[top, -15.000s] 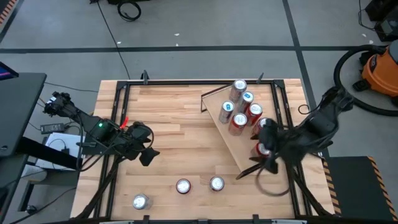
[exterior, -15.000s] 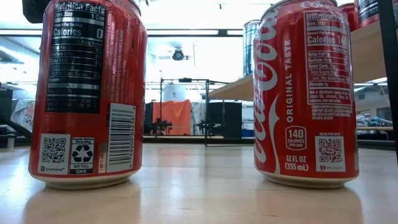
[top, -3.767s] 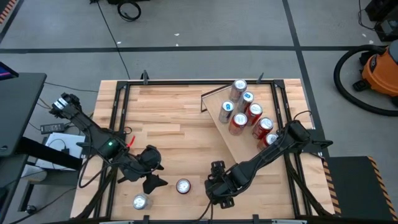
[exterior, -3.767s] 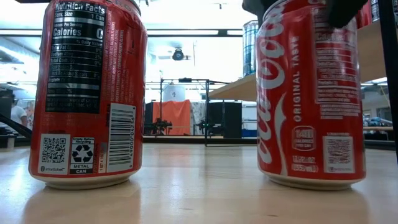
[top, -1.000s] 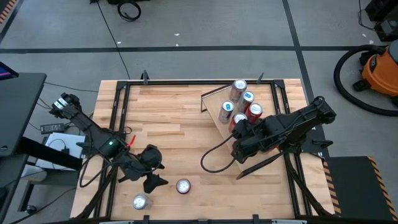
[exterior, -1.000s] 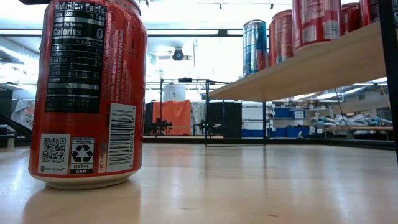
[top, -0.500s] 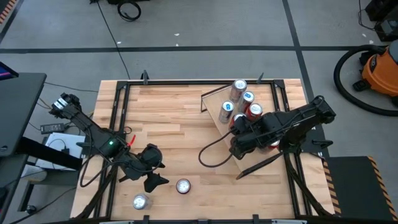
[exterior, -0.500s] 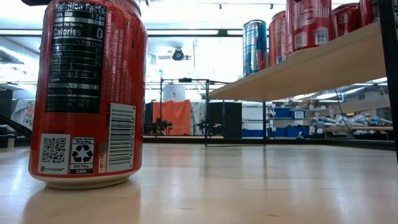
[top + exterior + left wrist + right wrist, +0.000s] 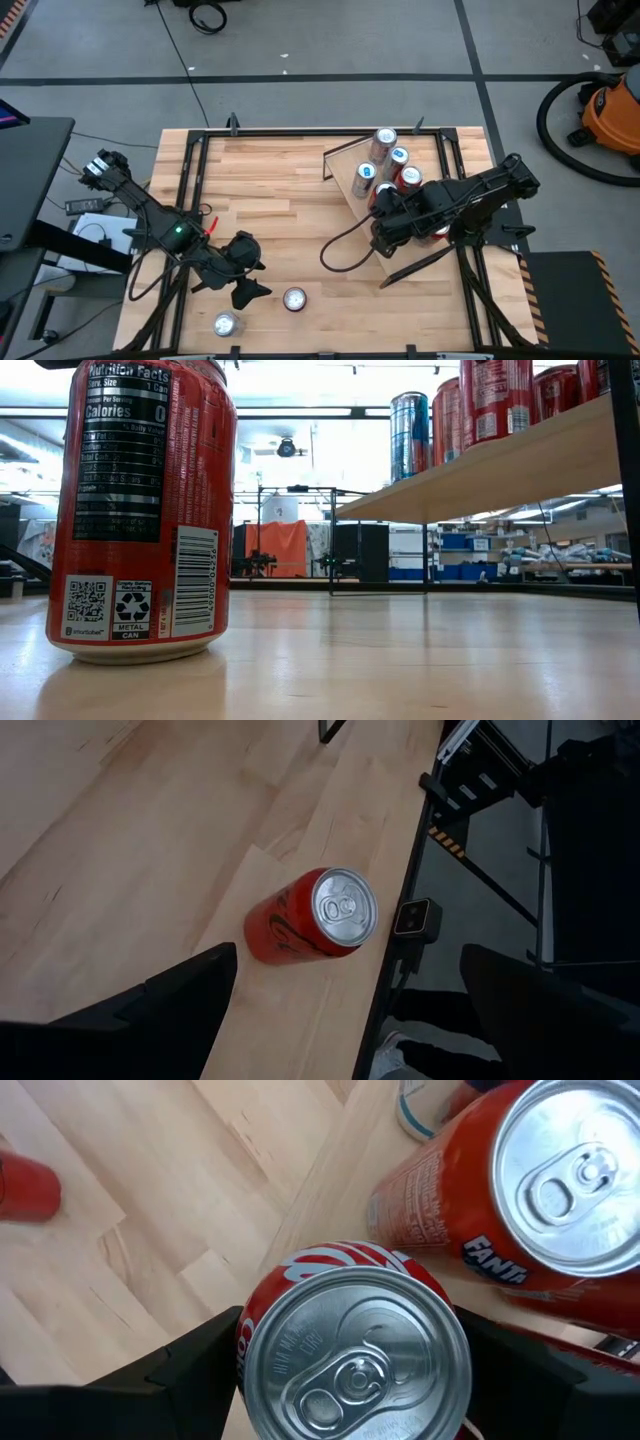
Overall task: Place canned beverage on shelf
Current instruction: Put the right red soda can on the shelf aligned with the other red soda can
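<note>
My right gripper (image 9: 385, 222) is over the near part of the shelf (image 9: 345, 165), a light wood plank raised above the table, and is shut on a red cola can (image 9: 350, 1365). In the low view this can (image 9: 497, 400) stands upright at the shelf's (image 9: 500, 470) front edge. My left gripper (image 9: 245, 282) hangs open above the table's near left part. A second red can (image 9: 315, 915) stands on its base on the table just beyond its fingers, untouched (image 9: 294, 299). My right gripper pinches the can's upper wall (image 9: 250, 1342) just below the top rim, one finger on each opposite side. The fingers come from above, pointing steeply down. The can is upright, its base level with the shelf top; I cannot tell whether it rests there.
Several cans stand on the shelf's far part (image 9: 398, 157), and an orange Fanta can (image 9: 520, 1190) is close beside the held one. A silver-topped can (image 9: 225, 323) stands at the table's near left corner. A small camera (image 9: 415, 917) is at the near edge.
My right gripper has carried the red can from the table's near middle up to the shelf. The can has stayed upright in the hold.
</note>
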